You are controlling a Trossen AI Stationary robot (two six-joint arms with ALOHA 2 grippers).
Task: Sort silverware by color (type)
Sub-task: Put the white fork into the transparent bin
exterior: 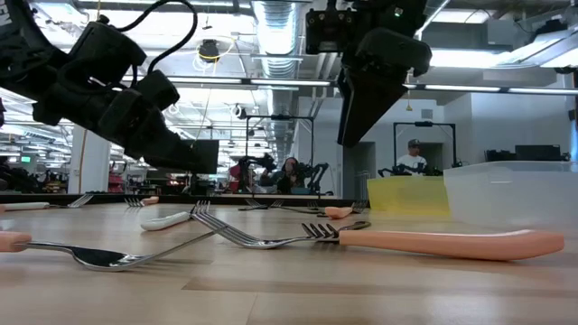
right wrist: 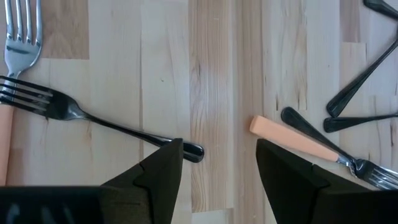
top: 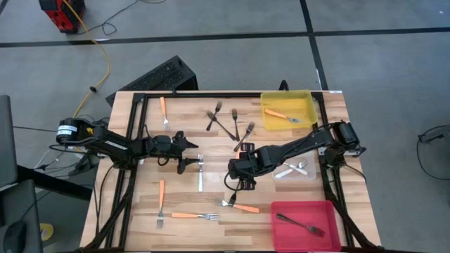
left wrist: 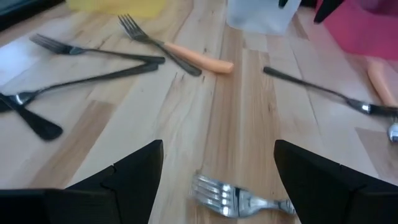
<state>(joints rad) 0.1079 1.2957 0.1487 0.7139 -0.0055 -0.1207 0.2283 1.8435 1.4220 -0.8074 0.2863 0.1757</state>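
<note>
Left gripper point(top: 188, 156) spread over pale silver fork point(top: 200, 173), right gripper point(top: 239, 174) spread too; tines might slip sideways

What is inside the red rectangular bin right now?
One dark metal fork lies inside the red rectangular bin. Nothing else shows there; most of its floor is bare.

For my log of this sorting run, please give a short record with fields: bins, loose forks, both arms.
yellow bin: one orange-handled fork
clear bin: pale forks
red bin: one dark fork
table: other forks loose
left gripper: jaws open, over a silver fork
right gripper: jaws open, empty, mid-table
</note>
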